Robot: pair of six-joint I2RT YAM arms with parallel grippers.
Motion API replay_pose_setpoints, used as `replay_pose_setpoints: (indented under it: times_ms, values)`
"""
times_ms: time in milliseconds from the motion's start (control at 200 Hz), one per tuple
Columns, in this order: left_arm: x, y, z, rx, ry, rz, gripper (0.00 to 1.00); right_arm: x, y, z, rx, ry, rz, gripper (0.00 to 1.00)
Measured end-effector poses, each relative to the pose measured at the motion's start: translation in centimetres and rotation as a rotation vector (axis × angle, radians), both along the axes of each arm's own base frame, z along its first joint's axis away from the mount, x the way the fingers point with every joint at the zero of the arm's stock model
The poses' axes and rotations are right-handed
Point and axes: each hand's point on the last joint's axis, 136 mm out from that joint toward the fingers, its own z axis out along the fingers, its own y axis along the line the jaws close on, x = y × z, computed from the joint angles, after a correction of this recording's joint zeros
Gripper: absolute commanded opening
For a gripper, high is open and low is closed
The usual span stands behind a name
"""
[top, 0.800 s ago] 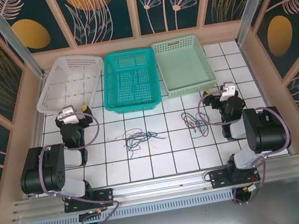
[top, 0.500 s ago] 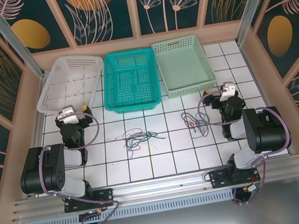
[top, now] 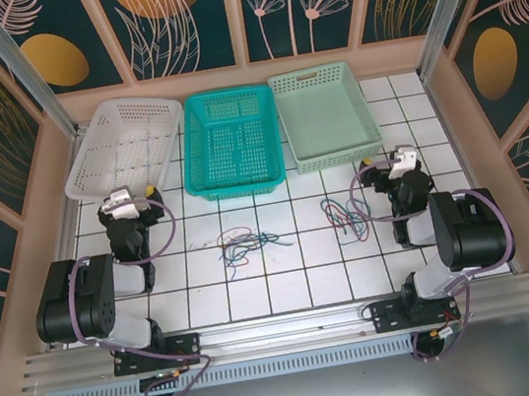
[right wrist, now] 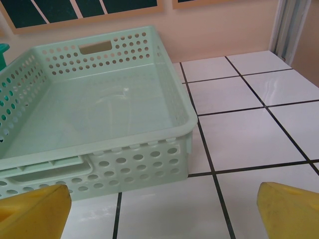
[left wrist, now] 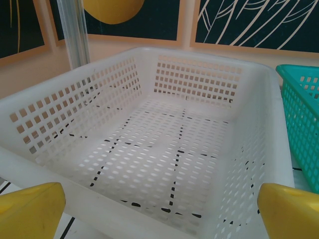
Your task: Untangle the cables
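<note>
Two knots of cables [top: 241, 243] lie on the tabletop [top: 287, 284]. One sits about mid-table, in front of the teal basket [top: 230, 143]. The other [top: 345, 214] is further right, in front of the green basket [top: 324, 114] and just beside my right arm.

I read these as thin, limp wires, next to weightless. They won't hold a shape, and if I pull one the rest of the knot will likely drag along with it. They lie flat on smooth tile, so I expect a pinch to skid off unless I come straight down on a strand. A free end or a loop poking out of the clump looks like the best place to take hold. Ideally one hand pins the knot while the other draws a single colour clear. From the top camera I can't make out which strand crosses over which.

Now the arms. Both are folded back over their bases, forearms low, wrists pointing away from me at the baskets. The left hand [top: 125, 199] faces the white basket [top: 122, 145]. Its yellow fingers [left wrist: 30, 211] stand wide apart at the frame corners, nothing between them. The right hand [top: 400, 158] faces the green basket, fingers equally wide and empty. Neither hand is over the cables; both knots sit nearer me than the fingertips.
</note>
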Motion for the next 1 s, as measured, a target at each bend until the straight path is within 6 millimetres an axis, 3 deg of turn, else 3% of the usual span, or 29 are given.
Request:
replay_pose_setpoints:
  times_ms: [110, 200, 310, 400, 535, 646, 726, 821, 916, 1001]
  values:
    - [0.1, -0.2, -0.3, 0.0, 0.019, -0.009, 0.99, 0.2, 0.0, -0.3, 0.001, 0.019, 0.001, 0.92]
    - [0.5, -0.2, -0.1, -0.001, 0.049, -0.01, 0.98, 1.3, 0.1, 0.1, 0.004, 0.066, 0.009, 0.85]
    - [0.6, -0.1, 2.4, -0.018, 0.017, -0.005, 0.99, 3.2, 0.4, 3.3, 0.006, 0.065, 0.022, 0.82]
    - [-0.3, 0.0, 4.7, -0.054, -0.028, 0.006, 0.98, 3.3, 1.1, 5.8, 0.008, 0.046, 0.047, 0.81]
    - [-1.9, 0.2, 6.9, -0.108, -0.055, 0.019, 0.99, 2.7, 3.1, 6.4, 0.023, 0.09, 0.11, 0.82]
    - [-2.1, 0.2, 8.2, -0.138, -0.048, 0.025, 0.98, 3.9, 4.9, 6.9, 0.052, 0.169, 0.159, 0.78]
    - [-0.4, -0.3, 9.5, -0.148, -0.007, -0.001, 0.96, 6.1, 6.3, 8.4, 0.077, 0.21, 0.187, 0.74]
    - [3.5, -1.4, 11.7, -0.158, 0.041, -0.063, 0.89, 8.8, 8.0, 9.5, 0.099, 0.254, 0.217, 0.74]
    - [6.6, -2.2, 12.3, -0.165, 0.079, -0.104, 0.89, 10.4, 9.3, 8.6, 0.106, 0.327, 0.231, 0.74]
    - [8.3, -2.6, 10.4, -0.171, 0.156, -0.121, 0.86, 11.2, 9.5, 6.4, 0.128, 0.419, 0.22, 0.73]
